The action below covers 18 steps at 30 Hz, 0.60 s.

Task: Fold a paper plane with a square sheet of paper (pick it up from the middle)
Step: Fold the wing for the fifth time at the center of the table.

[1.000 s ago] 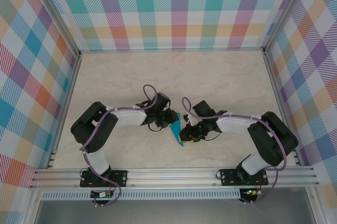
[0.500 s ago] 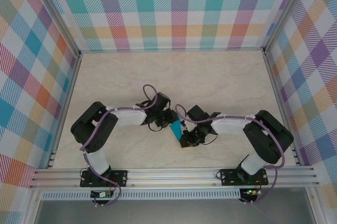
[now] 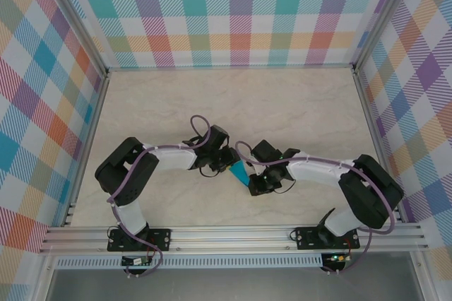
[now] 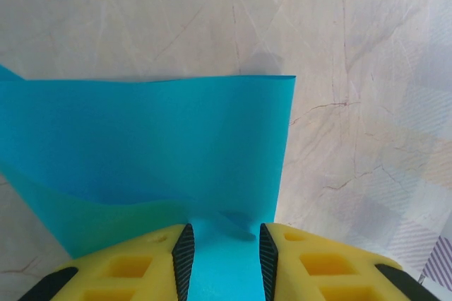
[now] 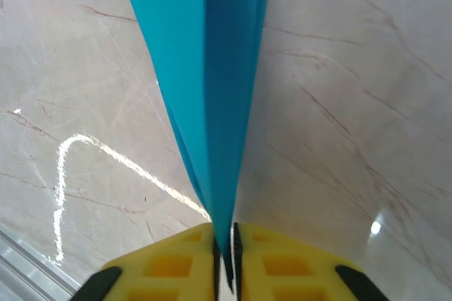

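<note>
The teal-blue paper [image 3: 240, 172] hangs between my two grippers near the table's middle front, folded into a narrow, pointed shape. In the right wrist view the paper [image 5: 212, 68] runs away from me as a thin, layered wedge, and my right gripper [image 5: 224, 251] is shut on its near edge. In the left wrist view the paper [image 4: 155, 138] spreads as a broad flat panel. A strip of it, with a small crumple, lies between the parted fingers of my left gripper [image 4: 222, 258]. From above, the left gripper [image 3: 229, 165] and the right gripper [image 3: 248, 179] almost touch.
The marble-patterned tabletop [image 3: 282, 103] stretches behind the arms. Checked walls [image 3: 233, 11] close in the back and both sides. An aluminium rail [image 3: 233, 234] runs along the near edge by the arm bases.
My right gripper has slid slightly right, away from the left gripper, and pinched the paper. The paper looks narrower and more upright from above. The left arm has stayed put.
</note>
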{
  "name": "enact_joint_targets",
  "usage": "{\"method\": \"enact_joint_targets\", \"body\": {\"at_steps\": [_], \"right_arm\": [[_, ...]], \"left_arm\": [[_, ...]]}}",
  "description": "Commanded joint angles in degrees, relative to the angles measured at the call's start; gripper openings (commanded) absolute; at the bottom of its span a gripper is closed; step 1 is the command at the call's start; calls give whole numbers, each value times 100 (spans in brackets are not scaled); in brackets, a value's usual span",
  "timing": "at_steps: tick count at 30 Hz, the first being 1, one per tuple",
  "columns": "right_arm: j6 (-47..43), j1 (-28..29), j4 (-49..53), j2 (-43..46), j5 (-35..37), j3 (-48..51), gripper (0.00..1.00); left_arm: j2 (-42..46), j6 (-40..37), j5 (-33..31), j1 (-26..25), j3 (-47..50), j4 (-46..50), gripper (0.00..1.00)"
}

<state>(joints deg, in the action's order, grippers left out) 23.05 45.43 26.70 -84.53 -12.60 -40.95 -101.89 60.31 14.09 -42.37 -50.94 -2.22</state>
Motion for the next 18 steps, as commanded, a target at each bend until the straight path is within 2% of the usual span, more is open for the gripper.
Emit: {"method": "enact_joint_targets", "body": {"at_steps": [1, 5, 10, 12, 13, 18], "right_arm": [[-34, 40, 364, 188, 83, 5, 20], [498, 6, -90, 685, -380, 327, 26], [1062, -404, -649, 1315, -779, 492, 44], [1163, -688, -956, 1246, -1188, 545, 43], [1213, -788, -1098, 1136, -1392, 543, 39], [1212, -860, -1227, 522, -1605, 414, 35]], "left_arm": [[77, 138, -371, -50, 206, 41, 34], [87, 130, -382, -52, 233, 24, 34], [116, 97, -381, -61, 279, 25, 34], [116, 101, -385, -61, 288, 20, 34], [116, 97, -380, -61, 289, 23, 34], [126, 83, -392, -69, 269, 57, 34]]}}
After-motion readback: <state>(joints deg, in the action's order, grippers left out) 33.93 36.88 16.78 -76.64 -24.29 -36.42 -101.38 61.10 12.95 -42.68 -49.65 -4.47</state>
